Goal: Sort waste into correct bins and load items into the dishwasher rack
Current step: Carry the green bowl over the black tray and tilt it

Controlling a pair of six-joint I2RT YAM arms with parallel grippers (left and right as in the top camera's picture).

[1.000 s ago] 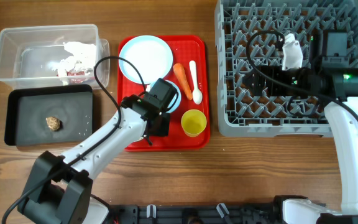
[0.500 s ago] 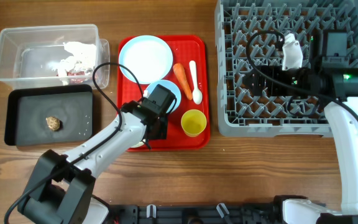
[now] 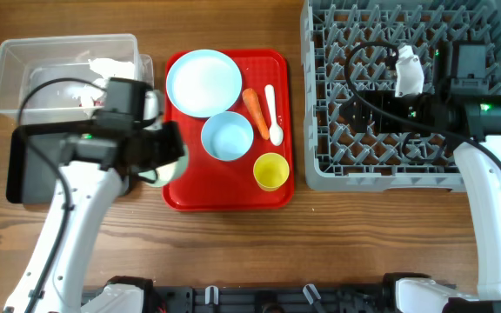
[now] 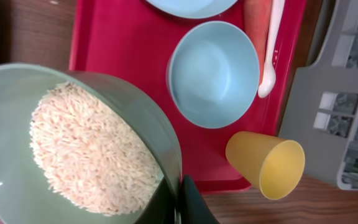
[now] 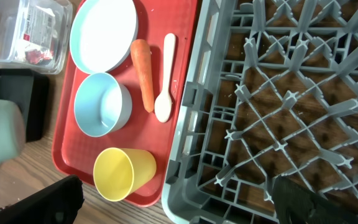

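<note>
My left gripper (image 4: 180, 199) is shut on the rim of the pale green bowl (image 4: 73, 143), which holds white rice grains (image 4: 92, 149). In the overhead view the bowl (image 3: 159, 169) hangs between the black tray (image 3: 26, 184) and the red tray (image 3: 224, 196). On the red tray are the pale blue plate (image 3: 203, 83), pale blue bowl (image 3: 227, 136), carrot (image 3: 254, 106), white spoon (image 3: 272, 113) and yellow cup (image 3: 270, 171). My right gripper (image 5: 179, 205) is open and empty over the grey rack (image 3: 407, 96). The brown lump is hidden by my left arm.
The clear tub (image 3: 24, 78) at the back left holds crumpled paper scraps (image 3: 103, 69). My left arm lies across the black tray. Cables and the right arm lie over the rack. The rack's front left corner (image 5: 191, 186) is close to the yellow cup (image 5: 123, 174).
My left arm has swung left from the red tray, carrying the green bowl to beside the black tray. The blue bowl is now uncovered. The right arm has not moved.
</note>
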